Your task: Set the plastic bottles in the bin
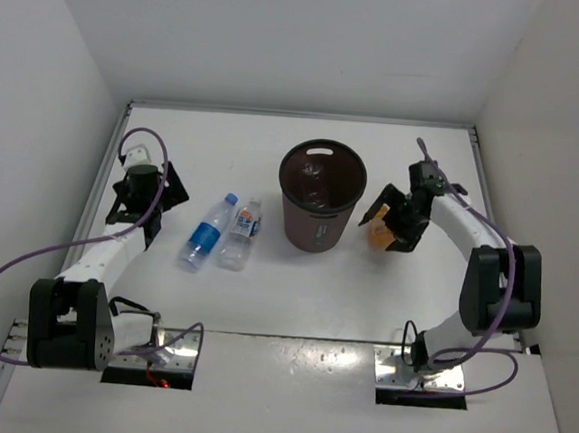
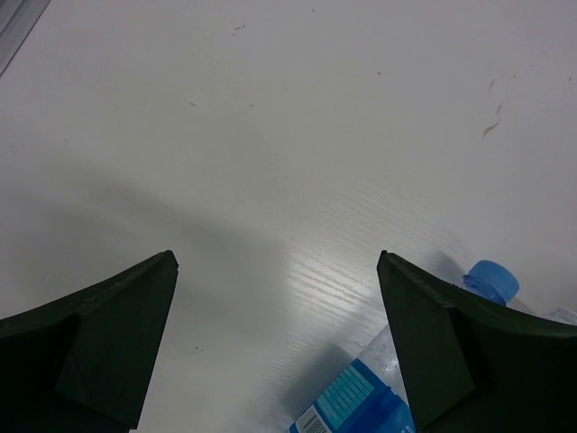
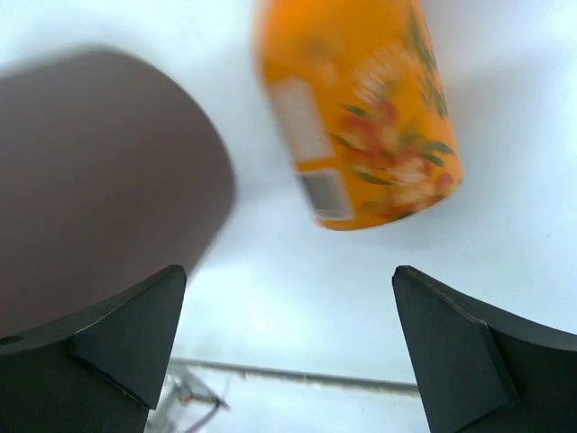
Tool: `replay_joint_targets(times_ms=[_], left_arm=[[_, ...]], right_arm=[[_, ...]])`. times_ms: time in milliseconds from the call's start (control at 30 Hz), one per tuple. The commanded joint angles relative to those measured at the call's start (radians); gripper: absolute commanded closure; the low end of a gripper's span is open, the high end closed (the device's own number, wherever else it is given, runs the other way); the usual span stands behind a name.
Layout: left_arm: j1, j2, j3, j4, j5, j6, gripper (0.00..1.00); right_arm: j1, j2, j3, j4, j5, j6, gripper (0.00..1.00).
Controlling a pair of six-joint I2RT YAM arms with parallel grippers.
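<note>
The dark brown bin stands upright mid-table; it shows as a brown blur in the right wrist view. The bottle with the blue label and cap and the one with the white-blue label lie side by side left of the bin. My left gripper is open and empty, left of them; its wrist view shows the blue cap by the right finger. The orange bottle lies right of the bin. My right gripper is open, and the orange bottle lies just beyond its fingertips. The clear unlabelled bottle is not plainly visible.
White walls close in the table on the left, back and right. A metal rail runs along the back edge. Something glints inside the bin, too unclear to name.
</note>
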Motion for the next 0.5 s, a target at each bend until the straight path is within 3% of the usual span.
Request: replay_joint_targets(times_ms=[0,133,300,467], left_arm=[[-0.010,0.002,0.009,0.021,-0.007,0.013,0.00],[-0.010,0.002,0.009,0.030,0.002,0.013,0.00],[-0.010,0.002,0.009,0.030,0.002,0.013,0.00],[-0.010,0.002,0.009,0.030,0.011,0.013,0.00]], right_arm=[[-0.005,-0.019,0.136,-0.070,0.135,0.001,0.01],[-0.014,0.058,0.283,-0.153,0.186,-0.030,0.01],[-0.023,0.086,0.331,-0.153,0.311,-0.080,0.01],[-0.052,0.239,0.400,-0.176,0.379,-0.171,0.00]])
